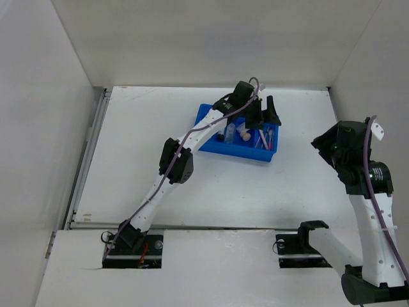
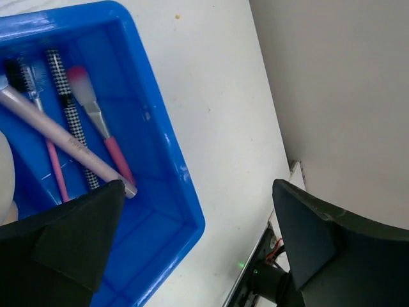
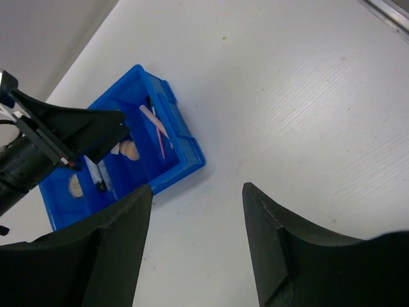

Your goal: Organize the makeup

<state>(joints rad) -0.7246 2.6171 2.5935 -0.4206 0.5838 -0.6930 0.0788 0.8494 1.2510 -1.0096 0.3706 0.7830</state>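
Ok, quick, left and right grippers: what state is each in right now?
Left gripper: open, holding nothing, above the blue tray.
Right gripper: open, holding nothing, above the table.

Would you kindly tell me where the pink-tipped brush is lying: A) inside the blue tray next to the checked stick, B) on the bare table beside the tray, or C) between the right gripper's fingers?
A: the left wrist view shows the brush lying inside the blue tray, alongside the checked stick.
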